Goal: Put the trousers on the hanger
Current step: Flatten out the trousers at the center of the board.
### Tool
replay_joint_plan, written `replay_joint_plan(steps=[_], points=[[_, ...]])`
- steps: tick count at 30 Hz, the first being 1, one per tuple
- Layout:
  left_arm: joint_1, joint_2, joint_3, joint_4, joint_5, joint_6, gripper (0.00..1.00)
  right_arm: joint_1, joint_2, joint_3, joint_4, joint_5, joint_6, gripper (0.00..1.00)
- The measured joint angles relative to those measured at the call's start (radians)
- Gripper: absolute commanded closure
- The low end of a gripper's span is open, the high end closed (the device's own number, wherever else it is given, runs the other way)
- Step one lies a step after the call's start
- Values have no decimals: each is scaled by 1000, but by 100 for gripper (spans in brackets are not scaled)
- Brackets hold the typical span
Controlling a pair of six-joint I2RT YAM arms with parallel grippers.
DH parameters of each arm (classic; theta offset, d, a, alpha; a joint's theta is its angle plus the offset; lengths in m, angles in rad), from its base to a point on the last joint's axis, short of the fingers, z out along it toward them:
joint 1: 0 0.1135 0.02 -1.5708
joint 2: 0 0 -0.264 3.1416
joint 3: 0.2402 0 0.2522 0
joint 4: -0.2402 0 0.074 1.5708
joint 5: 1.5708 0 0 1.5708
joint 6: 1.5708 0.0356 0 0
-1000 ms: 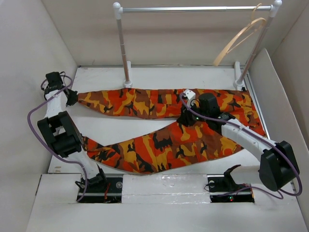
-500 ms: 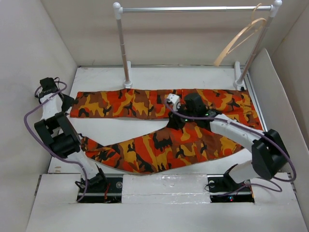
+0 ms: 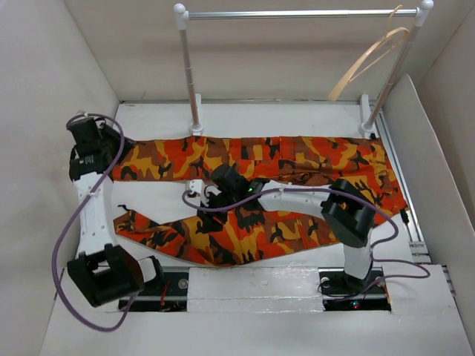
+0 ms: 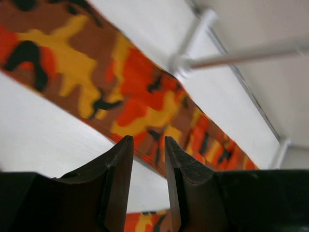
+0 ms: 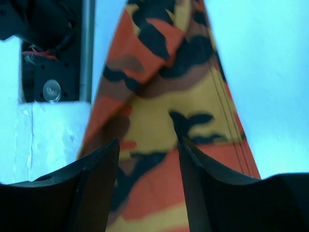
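Orange camouflage cloth trousers lie spread flat, the curved pale wooden hanger well apart. The left gripper and right gripper hover part-open and empty. Still the laying-out stage, it seems; next comes gripping the cloth.

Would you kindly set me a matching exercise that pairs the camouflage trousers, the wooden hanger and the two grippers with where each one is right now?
Column one:
1. orange, red and yellow camouflage cloth trousers
2. thin pale tan wooden hanger
3. left gripper
4. right gripper

Column two:
A. open, above the near trouser leg
B. hanging at the right end of the metal clothes rail
C. spread flat on the white table
D. open, above the left end of the far trouser leg

Pairs: 1-C; 2-B; 3-D; 4-A
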Motion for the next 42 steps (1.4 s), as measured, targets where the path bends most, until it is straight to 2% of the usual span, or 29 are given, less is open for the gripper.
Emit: replay_joint_plan(steps=[5,12,13,14,15,17,22,23,25,26,27,30,32,33,34,35,36,37,39,40,41,42], points=[[-140,-114,3,3,42,0,72,61,168,111,92,-40,82,40],[-222,-177,27,-24,16,16,72,106,356,230,175,-62,224,41],[-222,-180,27,-24,16,17,72,108,371,246,188,-68,241,43],[-222,-181,30,-26,16,17,72,112,384,263,197,-68,259,55],[-222,-180,36,-30,18,17,72,115,395,276,208,-65,276,85],[-222,-178,54,-32,25,17,72,121,412,289,227,-62,309,100],[-222,-168,114,-40,19,15,72,158,412,291,232,-74,332,100],[-222,-166,126,-46,12,15,72,173,409,292,225,-85,322,96],[-222,-162,148,-55,-14,16,72,209,394,299,173,-110,270,77],[-222,-162,157,-59,-29,16,71,231,386,308,131,-123,236,52],[-216,-163,165,-65,-41,17,71,254,381,324,77,-130,196,42],[-191,-170,180,-90,-96,23,70,308,353,341,-33,-131,76,25],[-180,-175,183,-109,-149,31,69,318,299,295,-66,-125,27,24],[-178,-178,183,-118,-173,34,69,309,258,253,-64,-124,19,29],[-177,-179,183,-126,-191,37,69,291,209,199,-60,-124,13,59],[-177,-180,183,-138,-211,39,69,259,158,154,-64,-126,10,60],[-177,-183,180,-142,-220,42,69,220,119,121,-50,-126,5,69],[-177,-187,170,-140,-225,42,69,175,86,96,-35,-122,5,74],[-177,-203,139,-142,-224,41,69,83,54,87,-37,-96,-24,68],[-176,-212,118,-140,-219,41,69,41,58,100,-42,-67,-42,61],[-176,-221,96,-142,-211,40,69,8,73,119,-50,-40,-64,45],[-176,-227,78,-146,-204,40,69,-16,96,143,-63,-17,-84,39]])
